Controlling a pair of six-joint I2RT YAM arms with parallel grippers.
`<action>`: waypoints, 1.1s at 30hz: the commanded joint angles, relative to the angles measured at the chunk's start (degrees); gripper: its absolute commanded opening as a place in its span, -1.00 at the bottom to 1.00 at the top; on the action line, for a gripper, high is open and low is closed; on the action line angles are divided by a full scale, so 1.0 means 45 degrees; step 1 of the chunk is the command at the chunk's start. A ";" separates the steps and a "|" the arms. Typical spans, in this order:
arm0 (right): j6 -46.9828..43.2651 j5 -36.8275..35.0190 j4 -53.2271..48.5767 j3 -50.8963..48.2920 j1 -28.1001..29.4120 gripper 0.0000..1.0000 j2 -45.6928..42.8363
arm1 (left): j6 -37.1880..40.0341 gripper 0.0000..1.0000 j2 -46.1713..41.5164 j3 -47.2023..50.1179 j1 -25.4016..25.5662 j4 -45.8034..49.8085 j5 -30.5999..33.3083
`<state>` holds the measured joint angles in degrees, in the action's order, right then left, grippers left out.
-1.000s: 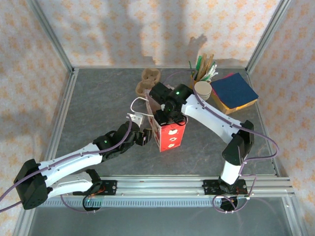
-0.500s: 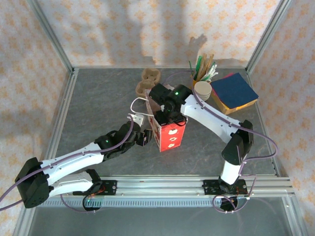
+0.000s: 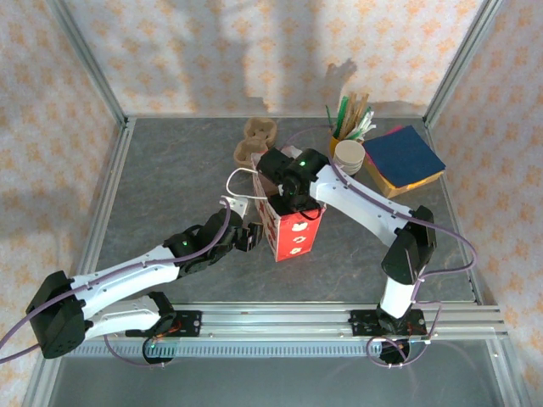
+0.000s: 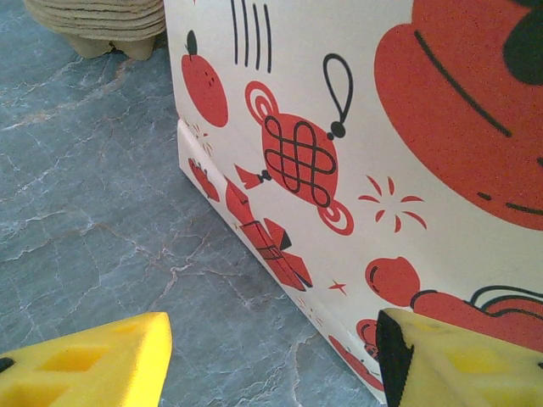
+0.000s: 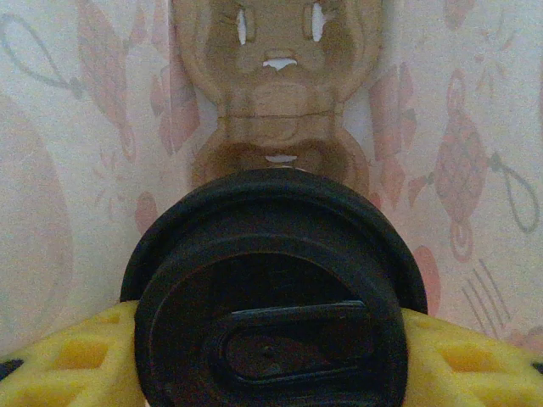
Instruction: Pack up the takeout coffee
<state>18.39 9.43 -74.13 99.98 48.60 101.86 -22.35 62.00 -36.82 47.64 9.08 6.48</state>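
While the right claw [image 5: 271, 369] hangs inside the bag [image 5: 76, 170], the coffee [image 5: 271, 288] sits clamped between its yellow fingers [image 5: 59, 365], black lid facing the wrist camera. A brown carrier [image 5: 276, 93] lies beyond the coffee, seemingly on the bag's floor, though the dim light leaves that unsure. Over the tabletop [image 4: 85, 212], the left claw [image 4: 271, 356] sits beside the bag's printed side with its fingers apart, one of them close to the bag.
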 commanded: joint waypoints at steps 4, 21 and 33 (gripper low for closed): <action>0.0244 -0.0355 -0.0181 0.0139 0.0055 -0.07 0.0117 | 0.0337 0.34 0.0128 -0.0080 0.0071 -0.0240 0.0350; 0.0463 -0.0312 -0.0186 0.0173 0.0057 -0.07 0.0077 | 0.0396 0.34 -0.0257 -0.0107 0.0066 -0.0475 0.0995; 0.0581 -0.0521 -0.0183 -0.0087 0.0057 -0.07 -0.0165 | 0.0357 0.34 -0.0154 -0.0080 0.0059 -0.0514 0.1001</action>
<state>19.88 9.23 -74.15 99.94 48.60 101.86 -21.30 61.52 -36.82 47.64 8.08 9.50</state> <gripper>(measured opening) 0.587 0.670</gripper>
